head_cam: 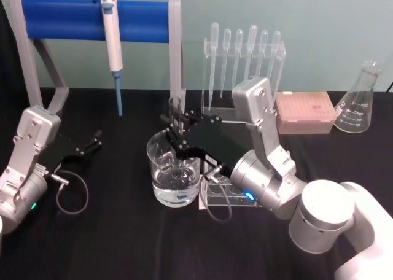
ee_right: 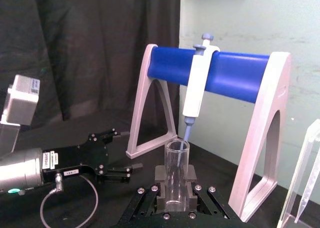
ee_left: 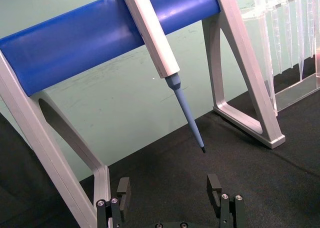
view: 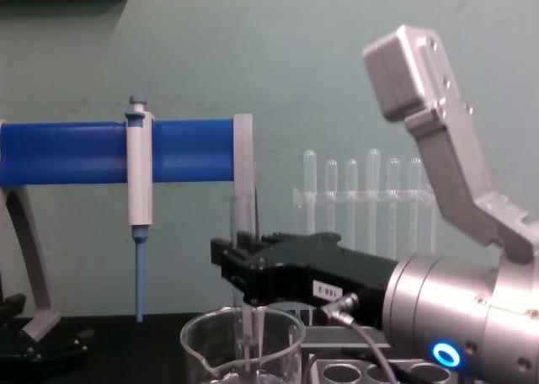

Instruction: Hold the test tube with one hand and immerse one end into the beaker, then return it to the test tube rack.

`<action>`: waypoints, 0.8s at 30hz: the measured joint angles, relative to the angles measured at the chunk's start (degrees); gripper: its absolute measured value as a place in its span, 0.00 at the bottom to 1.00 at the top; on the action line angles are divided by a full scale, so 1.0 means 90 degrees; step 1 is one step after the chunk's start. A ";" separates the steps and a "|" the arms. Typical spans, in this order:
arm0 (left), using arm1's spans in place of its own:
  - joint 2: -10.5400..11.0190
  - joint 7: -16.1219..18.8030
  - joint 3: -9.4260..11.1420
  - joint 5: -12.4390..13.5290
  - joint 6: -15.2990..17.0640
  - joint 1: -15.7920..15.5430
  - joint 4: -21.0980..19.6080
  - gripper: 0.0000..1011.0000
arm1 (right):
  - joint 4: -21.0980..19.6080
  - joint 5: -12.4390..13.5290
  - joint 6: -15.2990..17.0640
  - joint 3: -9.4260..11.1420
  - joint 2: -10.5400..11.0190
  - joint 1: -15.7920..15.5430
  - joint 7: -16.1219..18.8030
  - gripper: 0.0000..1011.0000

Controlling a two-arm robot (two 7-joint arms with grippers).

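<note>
The beaker is taken as the reference; it stands on the black tabletop and is seen to hold clear liquid in its lower part. Directly above the beaker, the right gripper is positioned, its black body reaching in from the right of the beaker on a silver wrist. The test tube is clamped upright between the fingers of this gripper, as seen in the right wrist view, with its open rim above the fingers. In the chest view the lower part of the test tube is seen inside the beaker; how far its end reaches into the liquid cannot be determined. Just right of the beaker, under the right wrist, a clear rack with round holes is noted. Well to the left of the beaker, the left gripper is held low over the tabletop with its fingers spread apart and nothing between them. Behind the beaker, a stand with a blue bar is observed, and a white-and-blue pipettor hangs from it. Behind and right of the beaker, a rack of plastic pipettes, a pink box and a conical flask are recorded.
</note>
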 joint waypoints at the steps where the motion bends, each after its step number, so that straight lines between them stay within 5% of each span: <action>1: 0.0000 0.0000 0.0000 0.0000 0.0000 0.0000 0.0000 0.99 | -0.0048 -0.0002 0.0028 0.0010 0.0010 -0.0007 0.0000 0.22; 15: 0.0000 0.0000 0.0000 0.0000 0.0000 0.0000 0.0000 0.99 | -0.1338 0.0443 0.0724 0.0343 0.0258 0.0009 0.0095 0.22; 24: 0.0000 0.0000 0.0000 0.0000 0.0000 0.0000 0.0000 0.99 | -0.2435 0.0697 0.0974 0.0834 0.0753 -0.0400 -0.0193 0.22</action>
